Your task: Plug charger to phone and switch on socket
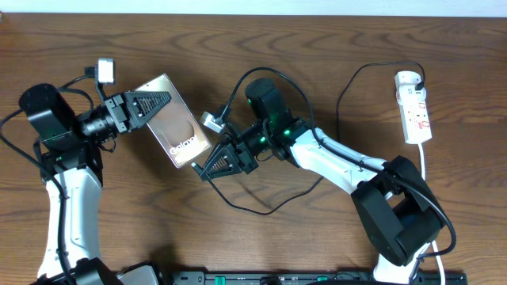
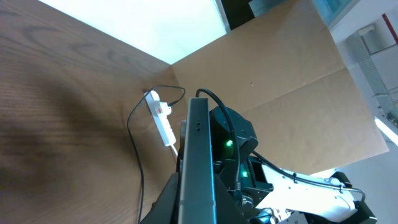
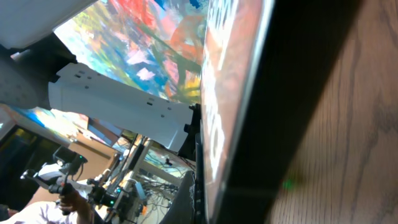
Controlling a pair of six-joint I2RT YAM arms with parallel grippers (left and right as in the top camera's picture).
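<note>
The phone (image 1: 176,125), its lit screen showing "Galaxy" lettering, is held tilted above the table. My left gripper (image 1: 159,103) is shut on its upper end. In the left wrist view the phone (image 2: 199,155) shows edge-on between my fingers. My right gripper (image 1: 204,168) is shut at the phone's lower corner, and the charger's black cable (image 1: 339,107) runs into it. The plug tip itself is hidden. Very close in the right wrist view, the phone's dark edge (image 3: 286,106) fills the frame beside one finger (image 3: 186,200). The white socket (image 1: 416,111) lies at the far right, seen also as the socket (image 2: 160,117).
A white adapter (image 1: 407,79) sits in the socket's far end, and a white cord (image 1: 425,162) leads toward the table's front. Loose cable loops (image 1: 269,210) lie on the wood under the right arm. A cardboard wall (image 2: 280,74) stands beyond the table.
</note>
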